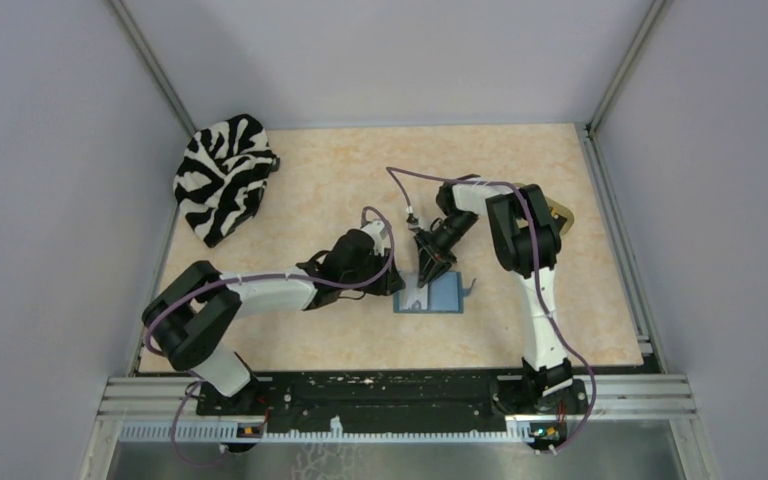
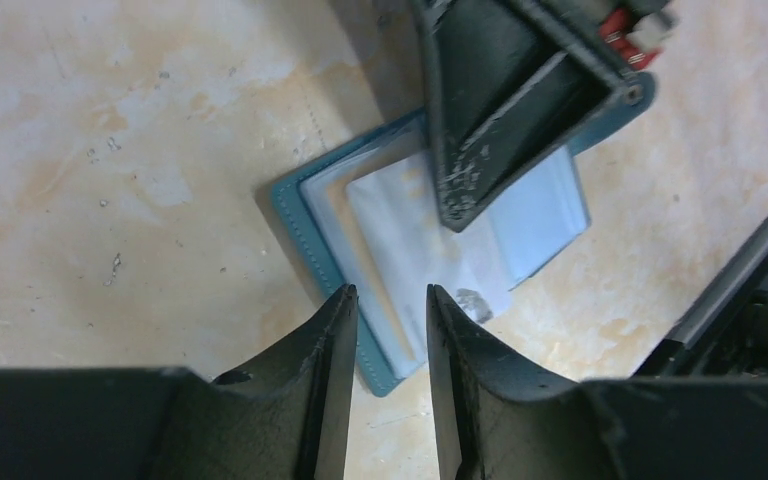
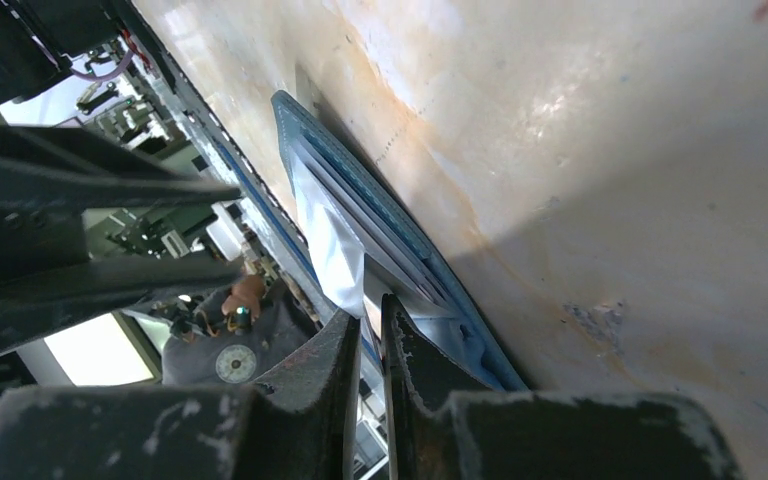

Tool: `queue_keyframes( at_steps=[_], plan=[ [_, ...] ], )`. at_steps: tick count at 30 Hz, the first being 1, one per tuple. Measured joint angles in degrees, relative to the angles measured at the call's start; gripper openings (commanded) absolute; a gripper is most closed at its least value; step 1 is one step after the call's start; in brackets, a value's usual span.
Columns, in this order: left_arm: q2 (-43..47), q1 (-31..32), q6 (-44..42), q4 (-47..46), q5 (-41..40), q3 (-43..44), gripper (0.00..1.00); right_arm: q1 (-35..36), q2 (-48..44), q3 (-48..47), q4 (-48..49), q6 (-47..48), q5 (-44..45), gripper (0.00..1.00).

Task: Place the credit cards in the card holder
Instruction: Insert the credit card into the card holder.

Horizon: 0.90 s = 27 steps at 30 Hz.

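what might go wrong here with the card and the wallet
1. The pale card sits only partly in the card holder, one corner past its edge; it may slide back out if the right claw, jaws almost closed at that card, lets go.
2. The left claw straddles the holder's edge with a gap; if it doesn't pin it, the holder could shift on the table.

Both hands crowd the card holder (image 1: pixel 430 295); open tabletop (image 1: pixel 330 180) lies all around.
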<state>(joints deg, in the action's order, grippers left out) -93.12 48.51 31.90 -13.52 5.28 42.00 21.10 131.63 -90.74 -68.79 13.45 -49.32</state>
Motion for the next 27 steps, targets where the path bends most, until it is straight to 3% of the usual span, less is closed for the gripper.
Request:
queue_keyframes(
  at_steps=[8,11,18,27],
  plan=[
    [6.36,0.61,1.62,-1.01,0.81,0.46,0.35,0.0,0.0,0.0,0.68,0.02,-0.72,0.12],
    [5.79,3.72,2.34,-0.79,0.81,1.73,0.33,0.0,0.0,0.0,0.79,0.04,-0.81,0.12],
    [-1.57,11.89,2.82,5.81,-6.69,13.7,0.28,0.0,0.0,0.0,0.83,0.33,-0.9,0.13],
    [-10.99,15.82,1.77,16.02,-17.73,23.26,0.28,0.0,0.0,0.0,0.85,0.39,-0.92,0.13]
  ],
)
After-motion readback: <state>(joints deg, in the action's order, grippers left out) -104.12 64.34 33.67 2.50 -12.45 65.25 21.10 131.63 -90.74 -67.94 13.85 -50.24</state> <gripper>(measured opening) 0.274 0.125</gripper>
